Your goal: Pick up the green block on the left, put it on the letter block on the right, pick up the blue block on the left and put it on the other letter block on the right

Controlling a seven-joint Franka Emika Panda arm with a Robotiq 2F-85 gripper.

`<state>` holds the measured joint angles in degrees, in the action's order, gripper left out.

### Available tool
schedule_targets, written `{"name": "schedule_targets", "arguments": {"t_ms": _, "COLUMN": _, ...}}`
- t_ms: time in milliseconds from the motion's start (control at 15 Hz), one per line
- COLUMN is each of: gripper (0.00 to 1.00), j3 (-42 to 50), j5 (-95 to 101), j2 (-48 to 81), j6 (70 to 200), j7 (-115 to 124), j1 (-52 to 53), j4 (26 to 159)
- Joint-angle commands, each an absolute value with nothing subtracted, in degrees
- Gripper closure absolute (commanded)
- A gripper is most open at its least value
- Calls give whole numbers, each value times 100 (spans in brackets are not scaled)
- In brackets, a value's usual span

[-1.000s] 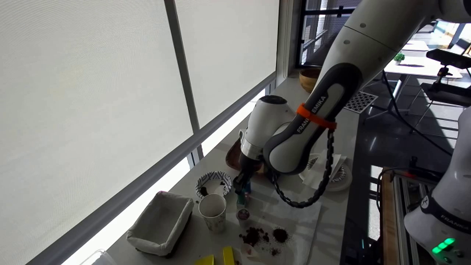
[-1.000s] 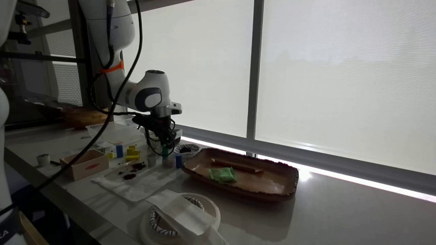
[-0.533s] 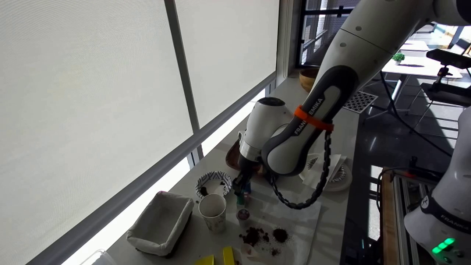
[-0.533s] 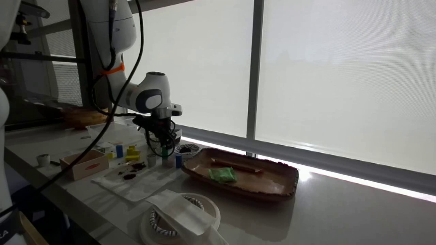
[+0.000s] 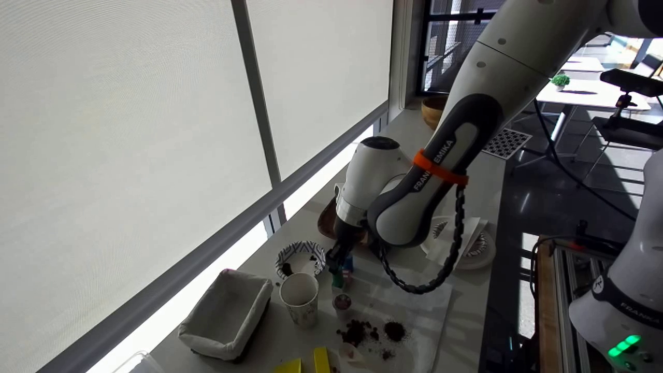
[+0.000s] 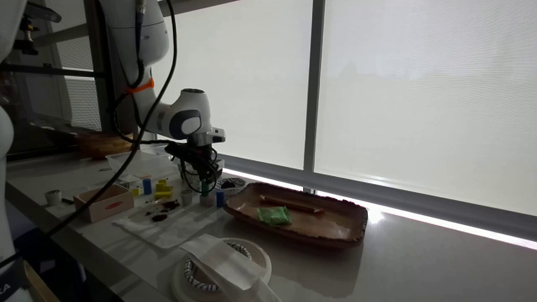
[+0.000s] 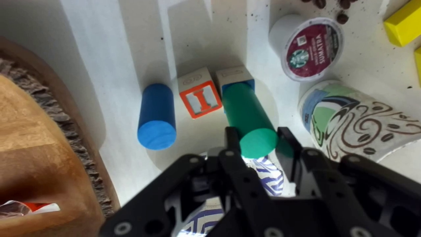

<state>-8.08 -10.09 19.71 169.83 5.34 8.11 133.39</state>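
the black two-fingered gripper (image 7: 258, 141) is closed around the green cylindrical block (image 7: 246, 104), its long axis near upright, base over the blue-and-cream letter block (image 7: 234, 76); contact is unclear. release likely hinges on that alignment. in the wrist view the blue cylindrical block (image 7: 156, 113) stands left.

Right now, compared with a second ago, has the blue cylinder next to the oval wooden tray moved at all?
No. In an exterior view, the blue cylinder shows no shift toward or away from the rough-edged wooden tray.
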Motion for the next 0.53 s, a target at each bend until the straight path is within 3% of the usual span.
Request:
{"name": "schedule_targets", "arguments": {"t_ms": 0, "gripper": 92, "j3": -699, "j5": -847, "j2": 2062, "j6": 17065, "j7": 768, "j1": 933, "j4": 13291}}
{"name": "schedule_targets", "arguments": {"t_ms": 133, "gripper": 92, "j3": -686, "j5": -826, "j2": 2066, "j6": 17042, "j7": 775, "j1": 951, "j4": 13279}}
{"name": "schedule_targets", "arguments": {"t_ms": 200, "gripper": 42, "j3": -701, "j5": -827, "j2": 2066, "j6": 17031, "j7": 757, "j1": 945, "j4": 13275}}
{"name": "schedule_targets", "arguments": {"t_ms": 267, "gripper": 41, "j3": -708, "j5": -834, "j2": 2059, "j6": 17030, "j7": 756, "j1": 945, "j4": 13277}}
{"name": "schedule_targets", "arguments": {"t_ms": 467, "gripper": 20, "j3": -420, "j5": -601, "j2": 1879, "j6": 16950, "j7": 1018, "j1": 1196, "j4": 13389}}
